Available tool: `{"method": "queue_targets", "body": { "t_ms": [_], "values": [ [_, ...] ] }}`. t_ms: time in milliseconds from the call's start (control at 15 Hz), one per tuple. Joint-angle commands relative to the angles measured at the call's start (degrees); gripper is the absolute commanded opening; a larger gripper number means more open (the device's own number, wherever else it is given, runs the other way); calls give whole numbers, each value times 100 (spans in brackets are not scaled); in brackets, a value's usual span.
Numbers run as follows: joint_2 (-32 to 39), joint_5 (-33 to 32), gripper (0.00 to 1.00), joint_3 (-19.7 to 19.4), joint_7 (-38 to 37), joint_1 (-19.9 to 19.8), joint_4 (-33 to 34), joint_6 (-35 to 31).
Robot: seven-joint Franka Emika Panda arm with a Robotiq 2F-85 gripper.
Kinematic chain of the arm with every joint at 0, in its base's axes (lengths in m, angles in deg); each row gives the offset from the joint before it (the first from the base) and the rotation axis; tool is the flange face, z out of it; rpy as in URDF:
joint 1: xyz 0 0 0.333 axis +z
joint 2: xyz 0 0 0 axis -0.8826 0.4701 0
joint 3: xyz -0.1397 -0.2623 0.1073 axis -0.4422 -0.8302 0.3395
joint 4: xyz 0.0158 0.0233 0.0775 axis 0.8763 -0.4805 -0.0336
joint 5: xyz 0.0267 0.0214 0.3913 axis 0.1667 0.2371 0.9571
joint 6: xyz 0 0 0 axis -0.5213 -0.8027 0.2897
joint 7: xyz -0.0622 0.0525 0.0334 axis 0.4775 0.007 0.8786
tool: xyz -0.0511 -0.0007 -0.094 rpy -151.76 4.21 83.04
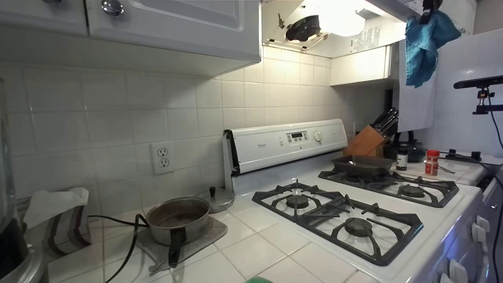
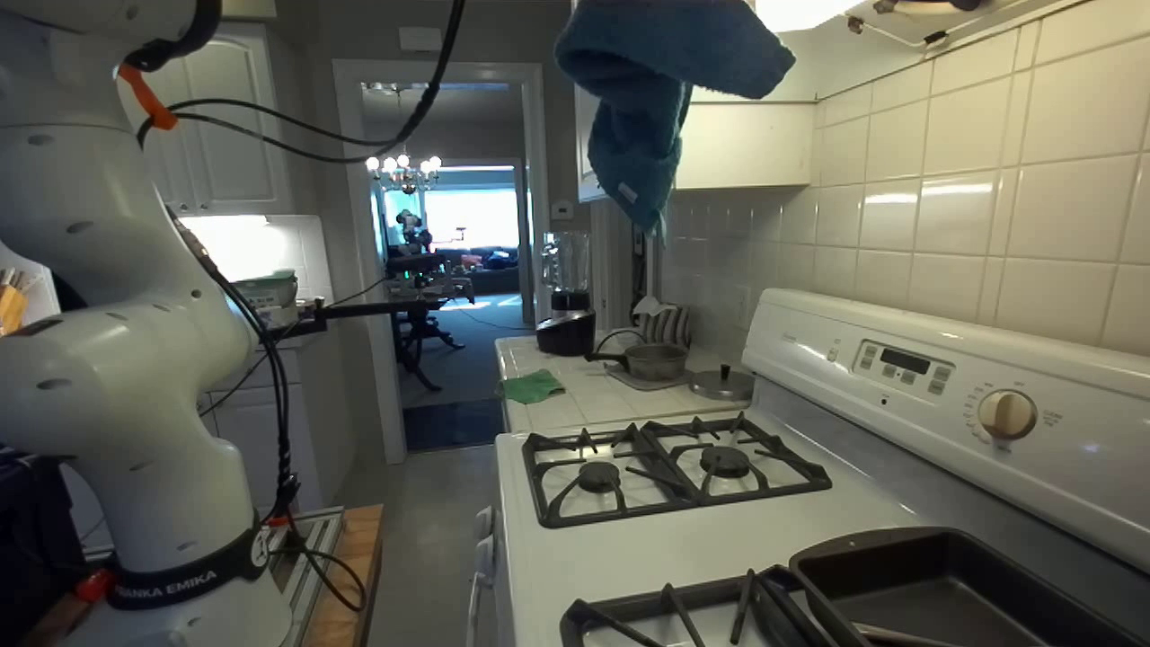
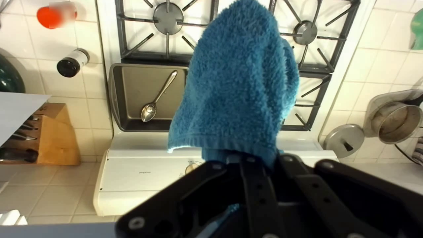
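A blue terry towel [image 3: 238, 86] hangs from my gripper [image 3: 270, 161], whose fingers are shut on it. In the wrist view the pinched part lies between the dark fingertips, and the towel's folds hide part of the stove below. Both exterior views show the towel [image 1: 426, 49] dangling high over the stove; the gripper itself [image 1: 429, 10] is only partly in view at the top edge. Beneath is a dark baking pan [image 3: 132, 86] on the stove's grates, with a metal spoon [image 3: 157, 96] lying in it. The towel is well clear of the pan.
The white stove [image 2: 683, 548] has black grates [image 1: 338, 220]. Beside it are a pot [image 1: 178, 220], a lid [image 1: 216, 198] and a green cloth [image 2: 532, 386]. Opposite stand a knife block [image 1: 365, 141], a red-capped shaker [image 1: 431, 163] and a dark-capped jar [image 3: 73, 62]. Cabinets [image 1: 173, 23] hang above.
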State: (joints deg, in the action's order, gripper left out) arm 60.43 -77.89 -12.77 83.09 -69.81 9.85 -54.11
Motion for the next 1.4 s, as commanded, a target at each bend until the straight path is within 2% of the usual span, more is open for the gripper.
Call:
{"method": "queue_targets", "body": {
  "t_ms": [0,400,667,1333],
  "values": [
    [-297,-253,2,98,73,21,-415,-222],
    [-382,-244,2,71,266,4,-715,-376],
    [-387,-420,2,73,456,-36,-916,-709],
    [-373,-936,2,112,243,-62,-1393,-1233]
  ]
}}
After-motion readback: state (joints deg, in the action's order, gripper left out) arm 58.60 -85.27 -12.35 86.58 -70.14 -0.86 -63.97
